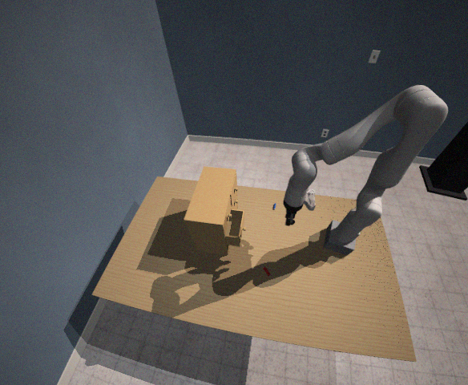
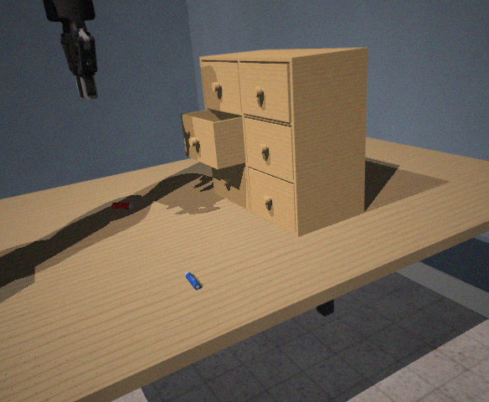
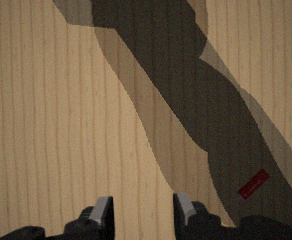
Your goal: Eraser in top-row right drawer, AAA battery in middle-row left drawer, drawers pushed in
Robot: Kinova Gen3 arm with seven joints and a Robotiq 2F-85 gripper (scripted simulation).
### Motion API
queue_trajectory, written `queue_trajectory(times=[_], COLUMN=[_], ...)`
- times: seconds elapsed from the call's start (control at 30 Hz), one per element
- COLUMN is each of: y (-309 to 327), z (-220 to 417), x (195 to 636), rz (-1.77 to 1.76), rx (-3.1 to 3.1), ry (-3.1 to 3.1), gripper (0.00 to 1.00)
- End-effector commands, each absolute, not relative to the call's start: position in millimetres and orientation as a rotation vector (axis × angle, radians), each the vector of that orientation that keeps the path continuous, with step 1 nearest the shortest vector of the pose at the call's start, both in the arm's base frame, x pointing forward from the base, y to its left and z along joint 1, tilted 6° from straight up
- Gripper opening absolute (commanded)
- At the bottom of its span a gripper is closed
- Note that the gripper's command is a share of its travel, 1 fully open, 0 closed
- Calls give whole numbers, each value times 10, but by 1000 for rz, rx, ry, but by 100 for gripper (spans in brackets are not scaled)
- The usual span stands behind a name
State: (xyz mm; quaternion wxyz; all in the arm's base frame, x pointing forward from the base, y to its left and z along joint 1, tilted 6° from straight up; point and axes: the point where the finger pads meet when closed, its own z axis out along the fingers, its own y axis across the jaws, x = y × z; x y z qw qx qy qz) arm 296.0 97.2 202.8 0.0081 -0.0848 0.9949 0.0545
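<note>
The chest [image 2: 326, 130] has its middle-left drawer [image 2: 212, 138] pulled out; the battery [image 2: 193, 280] lies on the table [image 2: 106, 337].

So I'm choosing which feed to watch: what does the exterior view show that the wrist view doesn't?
Only the exterior view shows the pale wooden six-drawer chest with its middle-left drawer pulled out, and the small blue cylindrical battery. Only the wrist view shows the gap between the tool's fingertips, partly open with nothing in it. Both show the small red rectangular eraser in shadow on the wooden table, and the tool.
</note>
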Motion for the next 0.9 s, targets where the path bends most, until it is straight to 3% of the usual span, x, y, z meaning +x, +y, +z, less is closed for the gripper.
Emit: queue_trajectory(times=[0.0,0.87], y=[973,940], z=[2032,2016], x=[2964,2991], rz=[170,171], rx=[-265,-296], ry=[3108,3104], gripper=[33,33])
